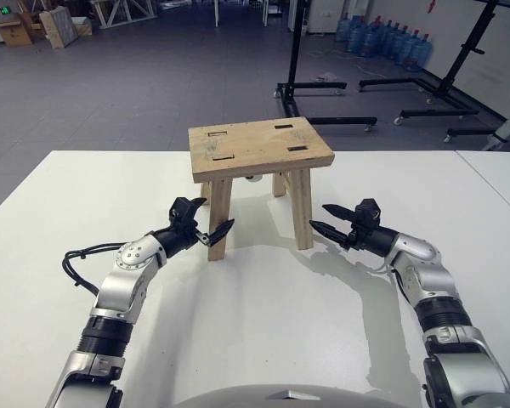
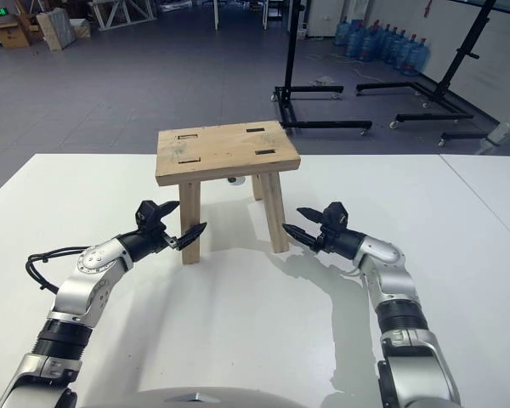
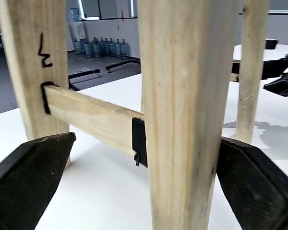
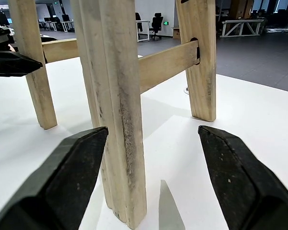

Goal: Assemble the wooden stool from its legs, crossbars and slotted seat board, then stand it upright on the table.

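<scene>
The wooden stool (image 1: 259,146) stands upright on the white table (image 1: 263,340), its slotted seat board on top and its legs joined by crossbars (image 3: 91,117). My left gripper (image 1: 211,217) is open at the stool's front left leg (image 1: 218,223). In the left wrist view that leg (image 3: 182,120) stands between the two black fingers (image 3: 29,177), with a gap on the left side only. My right gripper (image 1: 320,217) is open just right of the front right leg (image 1: 301,208). In the right wrist view that leg (image 4: 116,105) sits between the pads (image 4: 240,177), nearer one of them.
A small white object (image 1: 253,178) lies under the stool. A second table (image 1: 501,174) adjoins on the right. Black metal stands (image 1: 323,93) and blue water bottles (image 1: 391,38) are on the floor beyond the table's far edge. Bare tabletop spreads in front of the stool.
</scene>
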Tool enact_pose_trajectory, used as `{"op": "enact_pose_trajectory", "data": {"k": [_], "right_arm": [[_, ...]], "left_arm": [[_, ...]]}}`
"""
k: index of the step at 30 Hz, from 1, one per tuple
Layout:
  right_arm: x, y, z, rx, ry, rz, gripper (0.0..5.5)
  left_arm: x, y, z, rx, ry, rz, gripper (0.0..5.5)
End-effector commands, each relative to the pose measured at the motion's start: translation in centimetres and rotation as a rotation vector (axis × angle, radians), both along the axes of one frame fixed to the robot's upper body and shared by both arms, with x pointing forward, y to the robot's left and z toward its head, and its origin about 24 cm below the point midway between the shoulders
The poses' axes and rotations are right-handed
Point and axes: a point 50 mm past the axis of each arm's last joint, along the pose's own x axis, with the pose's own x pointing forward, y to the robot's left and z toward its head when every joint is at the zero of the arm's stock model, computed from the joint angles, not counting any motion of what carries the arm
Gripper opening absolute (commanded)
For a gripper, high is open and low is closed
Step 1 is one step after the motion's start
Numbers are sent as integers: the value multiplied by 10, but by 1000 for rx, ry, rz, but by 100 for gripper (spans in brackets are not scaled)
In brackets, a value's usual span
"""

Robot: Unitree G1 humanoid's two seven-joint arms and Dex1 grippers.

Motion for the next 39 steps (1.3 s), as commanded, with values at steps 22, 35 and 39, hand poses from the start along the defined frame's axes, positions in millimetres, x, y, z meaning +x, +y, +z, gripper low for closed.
{"op": "enact_pose_trajectory", "data": {"k": [22,35,39], "right_arm": [[-40,48,51,240,-670,-661,346],[-33,57,51,291,-662,-661,505],[-30,58,49,273,-652,-668,536]], "left_arm": [[-29,-20,16,-91,-461,571,495],[-18,-25,18,-112,-527,605,499],[-15,-25,20,-107,-536,606,499]]}}
